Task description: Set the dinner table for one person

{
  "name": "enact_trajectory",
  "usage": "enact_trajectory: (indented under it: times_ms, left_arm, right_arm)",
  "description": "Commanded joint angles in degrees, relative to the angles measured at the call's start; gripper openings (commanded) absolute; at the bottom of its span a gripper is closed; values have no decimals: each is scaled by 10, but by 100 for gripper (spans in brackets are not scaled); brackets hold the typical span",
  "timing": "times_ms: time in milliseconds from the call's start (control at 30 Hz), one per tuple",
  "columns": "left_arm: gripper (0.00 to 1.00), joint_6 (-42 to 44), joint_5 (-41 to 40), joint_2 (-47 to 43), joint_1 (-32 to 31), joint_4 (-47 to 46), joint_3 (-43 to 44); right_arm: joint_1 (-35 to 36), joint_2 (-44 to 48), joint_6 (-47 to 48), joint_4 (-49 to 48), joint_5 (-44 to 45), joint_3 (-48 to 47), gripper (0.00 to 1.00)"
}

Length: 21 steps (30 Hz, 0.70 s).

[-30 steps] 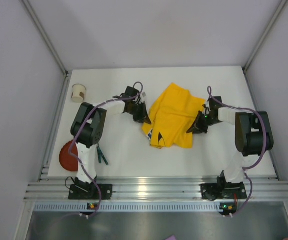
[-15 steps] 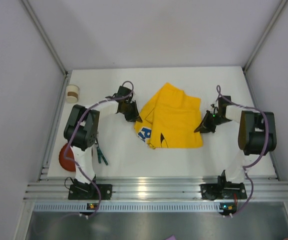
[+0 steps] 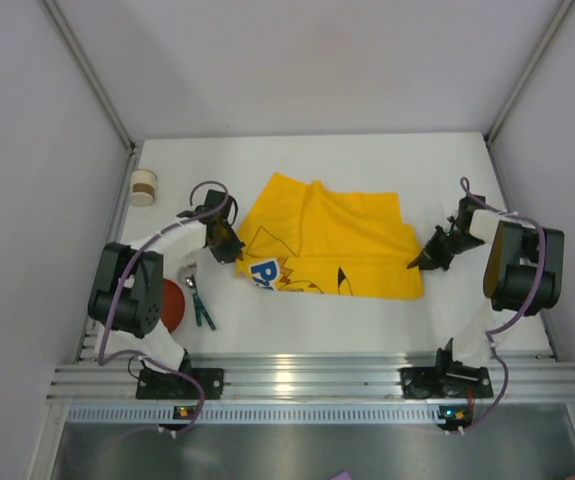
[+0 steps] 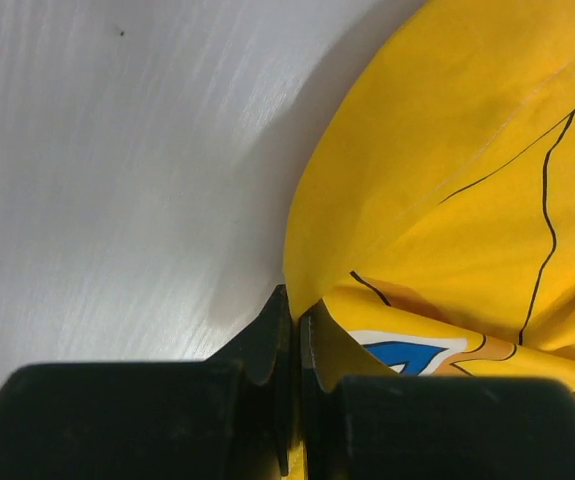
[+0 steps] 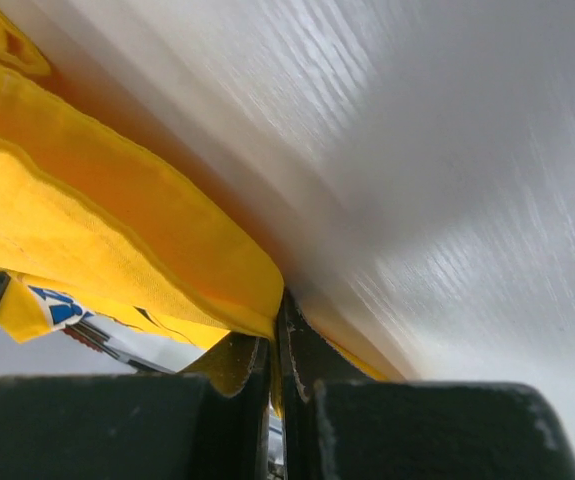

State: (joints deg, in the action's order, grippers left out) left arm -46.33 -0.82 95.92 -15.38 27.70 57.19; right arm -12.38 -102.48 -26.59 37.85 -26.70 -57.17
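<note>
A yellow cartoon-printed cloth (image 3: 332, 245) lies stretched across the middle of the white dinner table (image 3: 347, 160). My left gripper (image 3: 229, 250) is shut on the cloth's left edge; in the left wrist view the cloth (image 4: 467, 170) is pinched between the gripper (image 4: 297, 315) jaws. My right gripper (image 3: 419, 262) is shut on the cloth's right corner; in the right wrist view the cloth's hem (image 5: 117, 220) runs into the gripper (image 5: 275, 325). A red plate (image 3: 170, 305), a green-handled utensil (image 3: 201, 310) and a pale cup (image 3: 144, 186) sit at the left.
Pale grey walls enclose the table on three sides. A ribbed aluminium rail (image 3: 307, 380) runs along the near edge with both arm bases on it. The plate is partly hidden under my left arm.
Both grippers moved apart, left one leftward and right one rightward, pulling the bunched cloth open into a wide flat sheet. My left arm swung out over the plate.
</note>
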Motion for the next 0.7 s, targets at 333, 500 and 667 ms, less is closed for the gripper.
enact_trajectory:
  times_ms: [333,500,667]
  left_arm:
    - [0,-32,-70,-43,12,155,34]
    - [0,-42,-63,-47,11,214,82]
    - [0,-59,-68,-63,12,292,120]
  right_arm:
    - [-18,157,-36,105,184,75,0]
    - [-20,129,-14,80,157,36,0]
    - [-19,154,-32,93,154,35,0]
